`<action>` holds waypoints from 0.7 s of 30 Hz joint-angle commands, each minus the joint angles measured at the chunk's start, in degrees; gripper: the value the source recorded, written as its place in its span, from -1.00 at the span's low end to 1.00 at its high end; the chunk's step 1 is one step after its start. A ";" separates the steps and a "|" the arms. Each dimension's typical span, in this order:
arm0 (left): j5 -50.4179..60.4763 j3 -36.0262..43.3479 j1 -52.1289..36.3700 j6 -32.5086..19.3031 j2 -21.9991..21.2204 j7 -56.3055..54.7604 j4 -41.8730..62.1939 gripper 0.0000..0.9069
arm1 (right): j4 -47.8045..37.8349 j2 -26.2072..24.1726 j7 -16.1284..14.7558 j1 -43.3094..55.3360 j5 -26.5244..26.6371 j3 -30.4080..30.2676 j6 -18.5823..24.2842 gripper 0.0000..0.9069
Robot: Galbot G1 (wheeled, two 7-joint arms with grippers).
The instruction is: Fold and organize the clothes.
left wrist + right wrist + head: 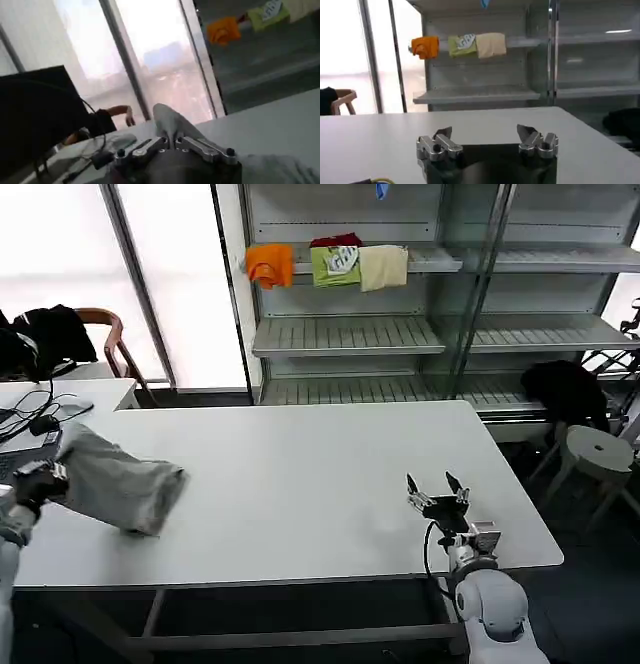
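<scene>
Left gripper [45, 479] pinches a grey shirt [120, 482] at the left edge of the table [320, 484]; right gripper [437, 487] sits idle.

In the head view the right gripper is at the lower right, over the table's near edge, fingers spread wide around nothing. At the middle left, the shirt hangs spread out over the table, one end lifted toward the left gripper, whose fingers [150, 146] seem closed on the cloth. Farther back, folded clothes [325, 266] sit on a shelf [345, 334].

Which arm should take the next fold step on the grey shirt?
Left. The left claw is already shut on the grey shirt at the table's left edge. The right claw sits open near the right front edge, far from the fabric.
</scene>
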 commanded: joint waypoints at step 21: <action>11.98 31.69 -1.68 12.40 -26.14 -7.51 -12.39 -0.96 | -2.05 -0.08 0.76 -2.28 0.77 1.80 0.79 1.00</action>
